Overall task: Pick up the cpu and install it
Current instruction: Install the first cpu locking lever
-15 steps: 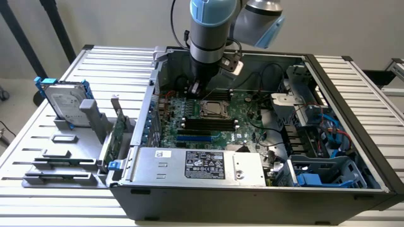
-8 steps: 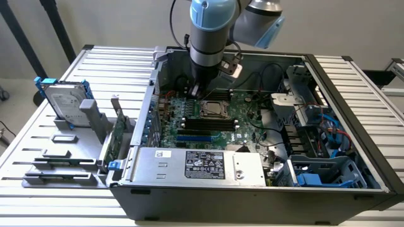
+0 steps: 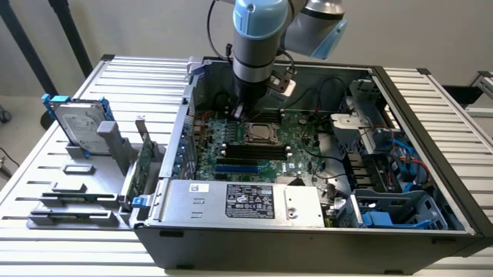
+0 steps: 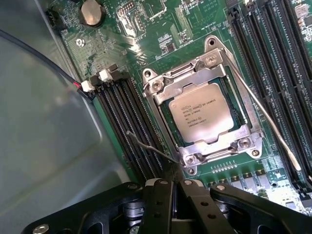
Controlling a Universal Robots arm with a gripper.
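Note:
The cpu (image 4: pixel 201 117), a small square chip with a dull silver printed top, lies flat in its socket on the green motherboard (image 4: pixel 161 29), framed by the metal retention bracket (image 4: pixel 214 63). In the exterior view the cpu (image 3: pixel 260 131) sits mid-board inside the open computer case (image 3: pixel 419 115). My gripper (image 4: pixel 173 183) hangs just beside the socket's corner, its black fingers (image 4: pixel 158 200) pressed together with nothing visible between them. A thin wire socket lever (image 4: pixel 146 145) runs right up to the fingertips. From the exterior view the gripper (image 3: pixel 242 112) is low over the board, at the socket's far-left corner.
A second long lever (image 4: pixel 263 117) runs along the socket's other side, with black memory slots (image 4: pixel 122 122) nearby. The grey power supply box (image 3: pixel 239 202) with a black label fills the case front. A silver hard drive (image 3: pixel 77 124) with blue rails stands in a grey holder outside.

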